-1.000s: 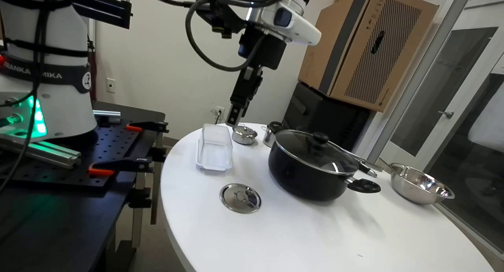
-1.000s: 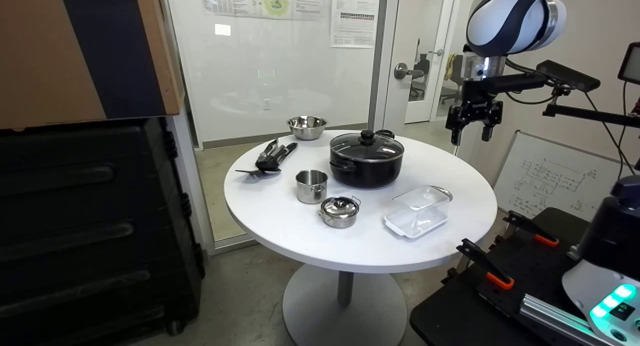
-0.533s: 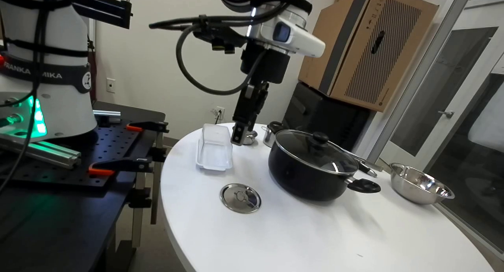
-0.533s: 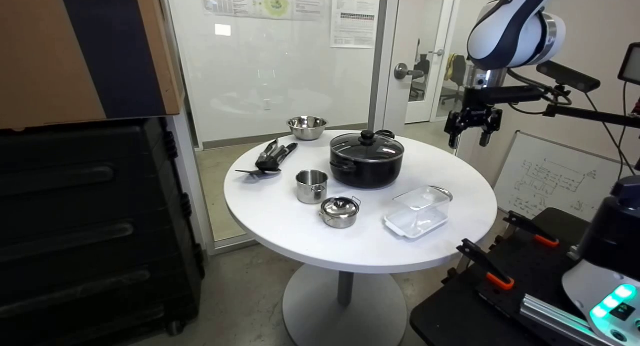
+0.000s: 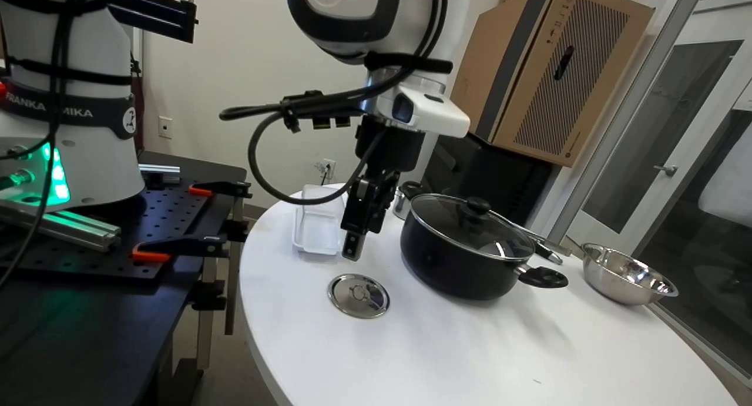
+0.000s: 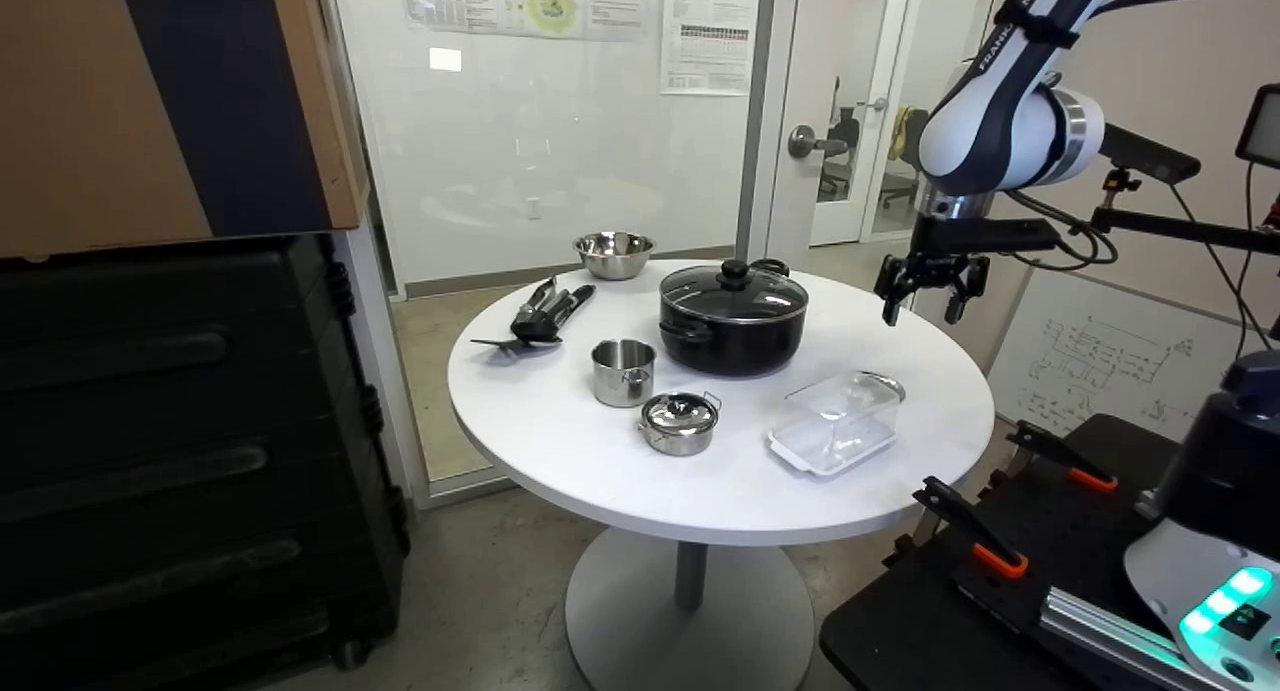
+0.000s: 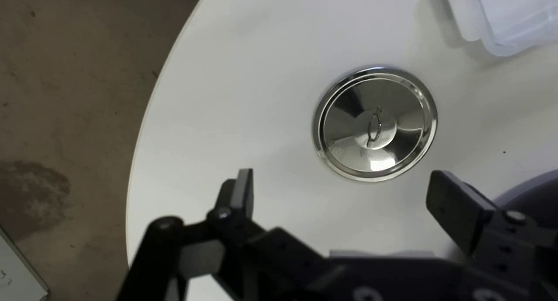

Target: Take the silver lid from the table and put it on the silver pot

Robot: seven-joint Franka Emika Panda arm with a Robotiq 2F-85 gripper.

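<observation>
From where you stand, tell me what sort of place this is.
Most likely a robotics lab or office room, despite the black pot: a robot base is mounted on a black bench, a whiteboard carries handwriting, and printed sheets are posted up.

The robot arm moved lower, and its end effector came down nearer to the silver lid. In an exterior view, the arm's black cable dropped too, and hung in front of the clear box.

The lid and open pot are silver, gripper black, table white, box brown with dark stripe.
</observation>
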